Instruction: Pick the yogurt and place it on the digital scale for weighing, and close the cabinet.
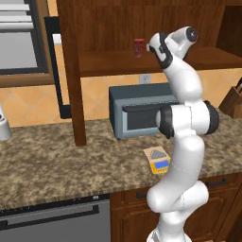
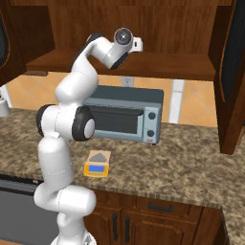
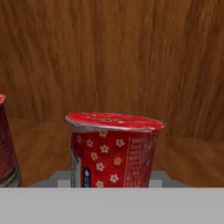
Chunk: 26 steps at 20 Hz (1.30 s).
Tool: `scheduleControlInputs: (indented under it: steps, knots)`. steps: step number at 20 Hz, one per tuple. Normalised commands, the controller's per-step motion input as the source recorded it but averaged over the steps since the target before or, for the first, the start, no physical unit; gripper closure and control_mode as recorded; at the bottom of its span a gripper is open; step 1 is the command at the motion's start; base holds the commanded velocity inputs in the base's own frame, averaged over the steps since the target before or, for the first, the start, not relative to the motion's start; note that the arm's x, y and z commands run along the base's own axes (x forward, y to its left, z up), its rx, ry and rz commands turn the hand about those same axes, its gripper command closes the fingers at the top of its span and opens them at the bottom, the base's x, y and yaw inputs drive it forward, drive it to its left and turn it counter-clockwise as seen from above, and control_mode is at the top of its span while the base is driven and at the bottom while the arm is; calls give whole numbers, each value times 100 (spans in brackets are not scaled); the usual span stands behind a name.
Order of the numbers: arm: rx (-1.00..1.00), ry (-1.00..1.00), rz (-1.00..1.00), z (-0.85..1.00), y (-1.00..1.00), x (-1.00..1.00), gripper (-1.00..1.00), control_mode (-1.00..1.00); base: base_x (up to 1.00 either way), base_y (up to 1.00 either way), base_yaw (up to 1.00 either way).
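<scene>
The yogurt [image 3: 113, 153], a red cup with small flowers and a paler rim, stands upright on the wooden shelf of the cabinet [image 1: 71, 61], close in front of the hand camera. My gripper [image 3: 111, 177] has a grey finger against each side of the cup's base. In the left base view the hand reaches into the cabinet and the red yogurt [image 1: 138, 47] is hidden behind the gripper [image 1: 146, 47]. The cabinet doors [image 2: 232, 72] stand open. The digital scale [image 1: 157, 159] [image 2: 97, 162] lies on the counter below, in front of the arm.
A second dark red container [image 3: 6, 144] stands just left of the yogurt on the shelf. A grey toaster oven [image 1: 139, 111] sits on the granite counter under the cabinet, behind the scale. A knife block [image 1: 234, 101] is at the right; a dishwasher [image 1: 56, 220] is below.
</scene>
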Motion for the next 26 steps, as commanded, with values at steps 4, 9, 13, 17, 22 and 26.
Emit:
scheduleControlInputs:
  steps: [4, 9, 13, 17, 22, 26]
  knots:
    - [0, -3, 3, -3, -24, -8, 100, -100, 0, 0, 0]
    - [11, -26, 1, 0, -23, -58, 100, -100, 0, 0, 0]
    - [13, -29, 0, 0, -15, -73, 100, -100, 0, 0, 0]
    - [16, -28, 0, -14, -23, -94, 100, -100, 0, 0, 0]
    - [7, -7, 1, 22, -3, -100, 100, -100, 0, 0, 0]
    - [-1, 1, 5, 47, -29, -100, 100, -100, 0, 0, 0]
